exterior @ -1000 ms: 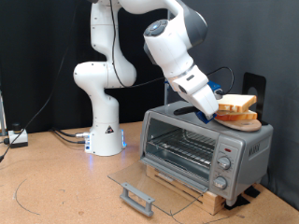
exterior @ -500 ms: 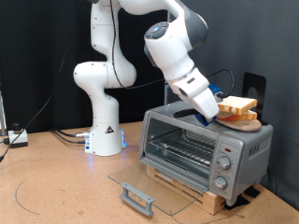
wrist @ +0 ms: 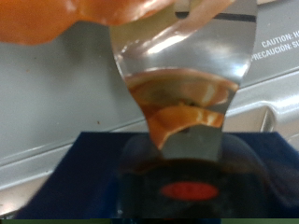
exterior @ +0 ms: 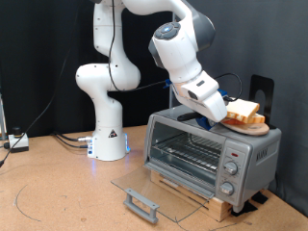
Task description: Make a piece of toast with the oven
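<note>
— One door is what sits nearest, lower centre of the exterior view: the oven's glass flap, dropped flat, handle towards the bottom edge. Behind it the oven stands open, its wire rack bare as far as I can see.

— And the bread?

— On the oven's roof, right of centre: a small stack of slices on a round wooden board. The piece of toast on top is tipped, its lower end towards the gripper.

— Where is the gripper?

— The gripper comes down slantwise from the upper left, and the slice lies just right of it, touching or nearly so, long side running away to the right.

— Pinching it?

— No, it holds a spatula. The wrist view shows a blurred orange mass up close and the spatula's shiny blade.
</note>
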